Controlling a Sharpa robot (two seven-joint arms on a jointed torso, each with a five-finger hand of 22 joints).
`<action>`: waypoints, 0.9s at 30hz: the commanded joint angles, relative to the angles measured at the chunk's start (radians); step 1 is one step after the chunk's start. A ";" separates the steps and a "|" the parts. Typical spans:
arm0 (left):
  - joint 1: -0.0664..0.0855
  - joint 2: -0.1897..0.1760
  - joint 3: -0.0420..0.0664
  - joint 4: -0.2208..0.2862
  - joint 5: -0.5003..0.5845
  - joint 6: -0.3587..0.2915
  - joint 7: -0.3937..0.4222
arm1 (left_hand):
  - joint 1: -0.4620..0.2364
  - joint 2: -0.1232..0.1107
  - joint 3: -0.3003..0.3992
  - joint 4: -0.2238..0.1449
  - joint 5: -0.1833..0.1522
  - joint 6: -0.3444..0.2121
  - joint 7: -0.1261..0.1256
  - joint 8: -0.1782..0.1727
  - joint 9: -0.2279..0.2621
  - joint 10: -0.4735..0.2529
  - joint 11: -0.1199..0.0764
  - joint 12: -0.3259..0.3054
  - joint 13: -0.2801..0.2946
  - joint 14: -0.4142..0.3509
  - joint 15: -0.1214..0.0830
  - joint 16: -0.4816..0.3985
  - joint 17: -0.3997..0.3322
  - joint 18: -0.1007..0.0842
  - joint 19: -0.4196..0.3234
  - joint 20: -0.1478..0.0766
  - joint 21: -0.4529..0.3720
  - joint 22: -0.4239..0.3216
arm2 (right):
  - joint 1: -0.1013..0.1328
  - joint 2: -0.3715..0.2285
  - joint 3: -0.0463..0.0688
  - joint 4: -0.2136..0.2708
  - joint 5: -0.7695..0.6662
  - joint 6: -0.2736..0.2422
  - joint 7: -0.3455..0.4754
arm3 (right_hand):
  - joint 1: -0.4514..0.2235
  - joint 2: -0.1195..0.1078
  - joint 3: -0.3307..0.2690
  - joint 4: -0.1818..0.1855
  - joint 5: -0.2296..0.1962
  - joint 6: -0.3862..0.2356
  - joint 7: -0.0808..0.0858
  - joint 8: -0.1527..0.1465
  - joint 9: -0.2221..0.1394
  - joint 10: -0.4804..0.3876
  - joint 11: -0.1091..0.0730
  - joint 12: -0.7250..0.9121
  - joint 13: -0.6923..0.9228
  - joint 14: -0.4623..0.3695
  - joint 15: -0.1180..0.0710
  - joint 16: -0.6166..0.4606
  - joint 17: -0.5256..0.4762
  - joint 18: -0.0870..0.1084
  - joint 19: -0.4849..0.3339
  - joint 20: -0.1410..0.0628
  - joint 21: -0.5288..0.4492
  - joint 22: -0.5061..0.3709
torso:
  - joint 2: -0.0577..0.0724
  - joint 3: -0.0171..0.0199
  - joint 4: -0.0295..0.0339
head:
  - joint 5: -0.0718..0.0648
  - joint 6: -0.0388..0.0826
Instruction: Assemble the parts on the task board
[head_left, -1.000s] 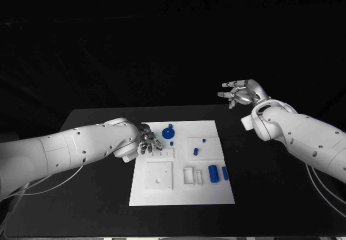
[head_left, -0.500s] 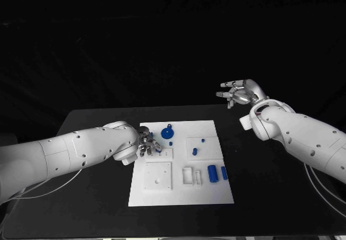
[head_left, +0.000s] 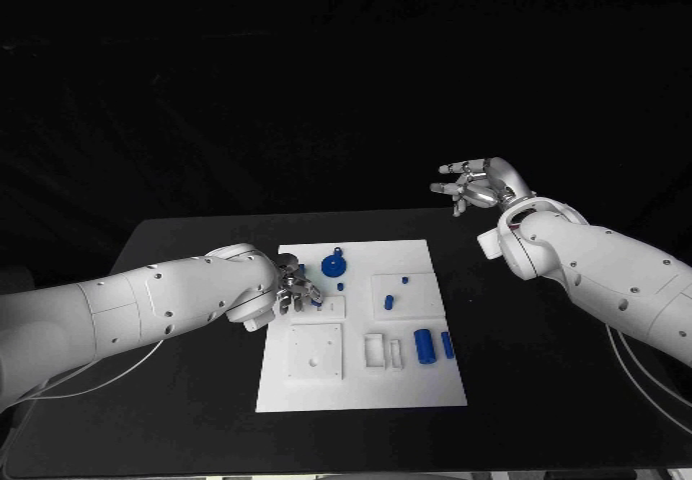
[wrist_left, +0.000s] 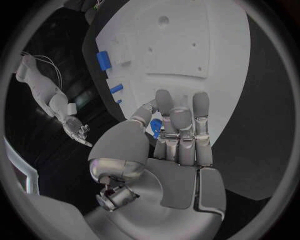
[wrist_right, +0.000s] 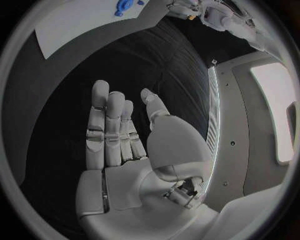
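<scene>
Blue against white: the parts sit scattered over the task board (head_left: 364, 385) in the middle of the black table (head_left: 188, 240), and the left robot hand (head_left: 296, 290) is down at the board's left edge, toward its far end. Compared with a second ago the left arm has eased a touch nearer the robot, and its hand has crept slightly along the board's edge; the parts themselves look unmoved. The round blue wheel part (head_left: 335, 265) stands just beside the fingers, with a small blue peg (head_left: 340, 287) close by. In the left wrist view a small blue piece (wrist_left: 155, 125) sits between the thumb and the curled fingers (wrist_left: 181, 125), so I judge this hand is pinching it, likely lining up an insertion. No seating done yet, by the look of it.

The right robot hand (head_left: 477, 185) hangs high beyond the table's far right corner, fingers loosely spread with nothing in them, hardly shifted since a second ago.

Nearer the right edge of the board lie two blue cylinders (head_left: 427, 345) side by side, and another small blue piece (head_left: 388, 300) rests mid-board. Which socket the pinched piece is meant for is hidden under the fingers.
</scene>
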 joint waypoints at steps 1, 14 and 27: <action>-0.004 0.005 0.000 -0.003 -0.020 -0.001 0.009 | 0.001 0.009 0.004 -0.001 0.006 0.258 -0.131 0.004 0.083 0.036 -0.021 0.006 0.002 0.004 -0.001 0.006 0.001 -0.011 -0.003 -0.002 0.006 0.001 | 0.000 0.002 0.001 0.002 -0.003 0.012 0.007 | 0.005 0.005 0.005 -0.008 0.002 -0.002 0.002 -0.003 0.001 -0.006 0.001 0.005 -0.002 -0.010 -0.001 -0.003 -0.002 -0.004 0.001 0.001 0.002 -0.002 | 0.000 -0.0005 0.0003 | 0.000 -0.001; -0.008 0.011 0.000 -0.007 -0.027 0.015 0.009 | 0.001 0.009 0.004 -0.002 0.006 0.258 -0.132 0.004 0.088 0.036 -0.021 0.009 0.002 0.005 -0.001 0.011 0.005 -0.011 -0.003 -0.002 0.008 0.002 | 0.000 0.004 0.001 0.005 -0.004 0.018 0.008 | 0.003 0.006 0.011 -0.015 0.001 -0.002 0.002 -0.003 0.001 -0.006 0.001 0.005 -0.003 -0.010 -0.001 -0.003 -0.002 -0.004 0.001 0.001 0.003 -0.003 | 0.000 0.0001 0.0006 | -0.002 -0.006; -0.009 0.012 0.000 -0.003 -0.046 0.033 0.009 | 0.001 0.007 0.004 -0.005 0.007 0.256 -0.131 0.003 0.089 0.036 -0.020 0.005 -0.001 0.004 0.001 0.005 -0.007 -0.011 -0.004 0.000 0.007 0.001 | 0.000 0.006 0.001 0.004 -0.004 0.023 0.008 | -0.001 0.008 0.015 -0.019 0.001 0.000 0.002 -0.003 0.001 -0.006 0.000 0.005 -0.003 -0.010 -0.001 -0.003 -0.002 -0.004 0.000 0.001 0.003 -0.004 | 0.000 0.0001 -0.0001 | -0.002 -0.008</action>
